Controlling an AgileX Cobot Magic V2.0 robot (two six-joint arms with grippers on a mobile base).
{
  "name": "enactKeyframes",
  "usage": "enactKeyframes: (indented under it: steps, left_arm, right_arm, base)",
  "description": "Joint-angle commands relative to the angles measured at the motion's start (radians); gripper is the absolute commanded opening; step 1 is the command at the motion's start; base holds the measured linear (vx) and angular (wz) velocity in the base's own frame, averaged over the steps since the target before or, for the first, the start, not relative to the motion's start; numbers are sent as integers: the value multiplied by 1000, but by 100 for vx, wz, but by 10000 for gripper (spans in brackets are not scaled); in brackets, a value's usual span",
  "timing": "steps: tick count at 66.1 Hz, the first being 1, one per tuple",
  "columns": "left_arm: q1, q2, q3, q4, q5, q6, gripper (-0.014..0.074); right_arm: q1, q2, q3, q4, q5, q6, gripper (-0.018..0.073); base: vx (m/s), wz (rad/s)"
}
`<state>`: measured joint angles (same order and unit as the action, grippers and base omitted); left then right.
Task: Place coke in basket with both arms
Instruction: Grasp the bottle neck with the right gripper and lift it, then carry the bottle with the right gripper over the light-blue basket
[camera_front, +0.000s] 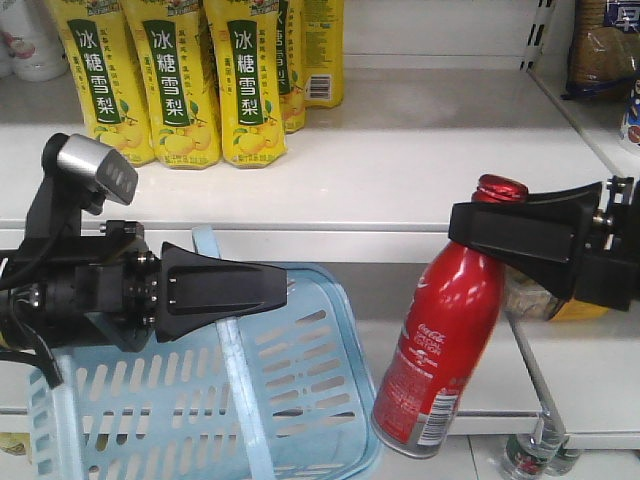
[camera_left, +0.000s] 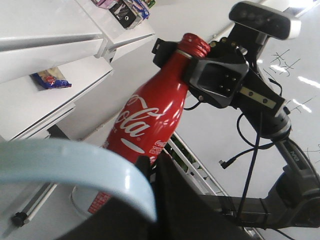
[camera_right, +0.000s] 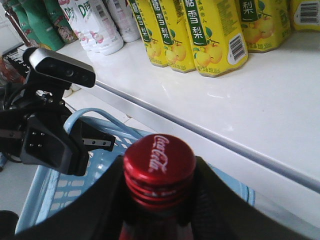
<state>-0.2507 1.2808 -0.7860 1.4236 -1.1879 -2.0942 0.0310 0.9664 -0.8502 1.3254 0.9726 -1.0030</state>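
The red coke (camera_front: 440, 330) hangs tilted in the air, just right of the light blue basket (camera_front: 310, 380). My right gripper (camera_front: 480, 225) is shut on its neck under the red cap (camera_right: 159, 160). My left gripper (camera_front: 275, 287) points right and is shut on the basket's flat blue handle (camera_front: 240, 390), holding the basket tilted in front of the shelves. In the left wrist view the handle (camera_left: 75, 165) curves across the black jaws, with the coke (camera_left: 150, 115) and the right gripper (camera_left: 200, 65) beyond. The right wrist view shows the basket (camera_right: 65, 190) below and left of the cap.
Yellow pear-drink cartons (camera_front: 170, 80) stand at the back of the white shelf (camera_front: 400, 170). White bottles (camera_right: 100, 25) stand further left. A metal shelf rail (camera_front: 540, 390) runs beside the coke's base. Snack packets (camera_front: 600, 50) sit on the upper right shelf.
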Motion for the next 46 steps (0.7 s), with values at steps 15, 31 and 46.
enactKeyframes:
  steps: [15,31,46]
  left_arm:
    - [-4,-32,-32,-107,-192,17,-6]
    - [-4,-32,-32,-107,-192,17,-6]
    - [-4,-32,-32,-107,-192,17,-6]
  right_arm:
    - [280,138,-32,96,-241,-146,-5]
    - [435,210,-32,108,-523,-184,-5]
    - [459,305,-32,116,-519,-199,-5]
  base:
    - [0,0]
    - [0,0]
    - [0,0]
